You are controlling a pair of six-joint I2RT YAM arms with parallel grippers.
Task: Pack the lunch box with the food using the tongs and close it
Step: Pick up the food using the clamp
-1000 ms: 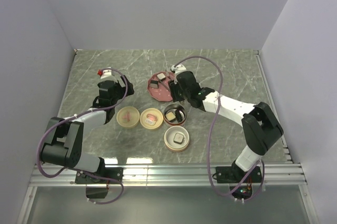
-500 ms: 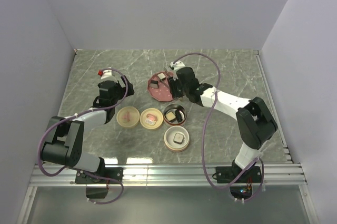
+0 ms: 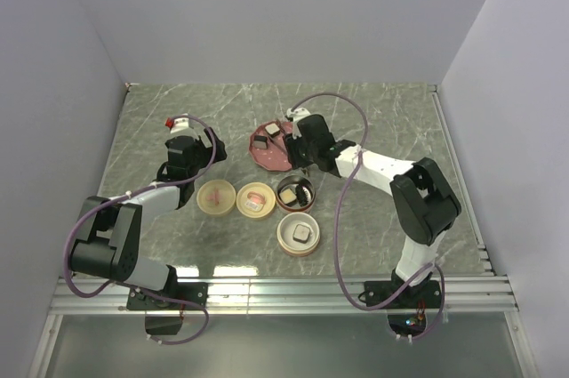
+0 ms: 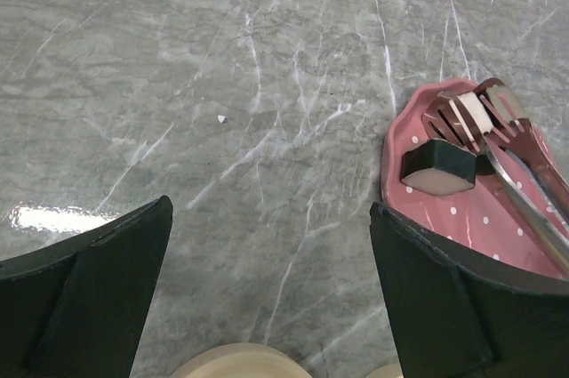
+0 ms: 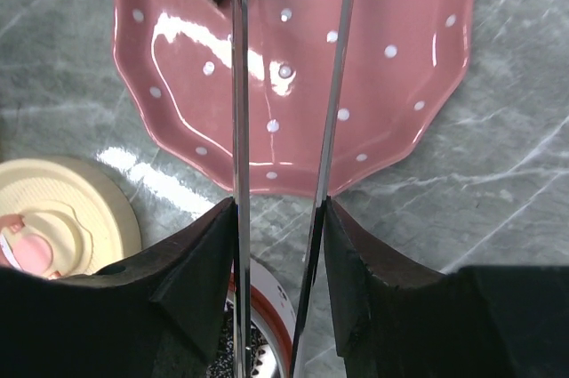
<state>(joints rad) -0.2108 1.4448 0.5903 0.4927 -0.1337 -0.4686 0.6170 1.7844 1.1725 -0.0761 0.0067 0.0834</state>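
the right gripper (image 5: 280,249) is clamped on the tongs (image 5: 238,120), partly squeezed so the two silver arms are parted just enough to take a piece. their tips reach over the pink plate (image 5: 400,84) near the bench's far edge, and in the left wrist view they appear to straddle the paler piece there. the left gripper (image 4: 271,249) hangs spread wide and empty towards the bench's left edge, probably out of the way until lids are needed. there are four food blocks (image 4: 437,169): two on the plate, one in the dark-rimmed bowl (image 3: 278,193), one in the cream bowl (image 3: 283,229). two lids (image 3: 216,197) lie left of the bowls.
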